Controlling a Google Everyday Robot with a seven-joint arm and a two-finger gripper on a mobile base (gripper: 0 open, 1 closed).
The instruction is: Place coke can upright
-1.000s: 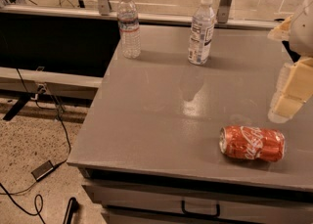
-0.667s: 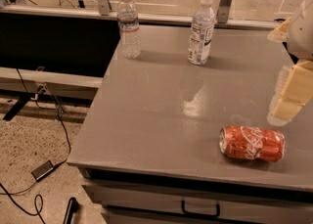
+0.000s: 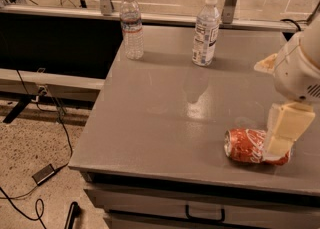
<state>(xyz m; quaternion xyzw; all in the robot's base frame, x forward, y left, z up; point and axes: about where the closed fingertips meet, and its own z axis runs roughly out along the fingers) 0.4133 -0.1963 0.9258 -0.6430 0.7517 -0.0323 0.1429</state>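
The coke can [image 3: 246, 145], red with white script, lies on its side near the front right of the grey table [image 3: 165, 113], its silver end facing left. My gripper [image 3: 278, 145] hangs from the white arm [image 3: 300, 68] at the right edge. It is still above the can's right end and covers that end. The left two thirds of the can show.
Two clear water bottles with white caps stand upright at the back of the table, one at the left [image 3: 132, 25] and one further right [image 3: 205, 30]. A drawer handle [image 3: 205, 215] sits below the table's front edge. Cables [image 3: 45, 173] lie on the floor at the left.
My gripper has come down and to the left, from above and right of the can to above the can's right end. The can and the bottles have not moved.
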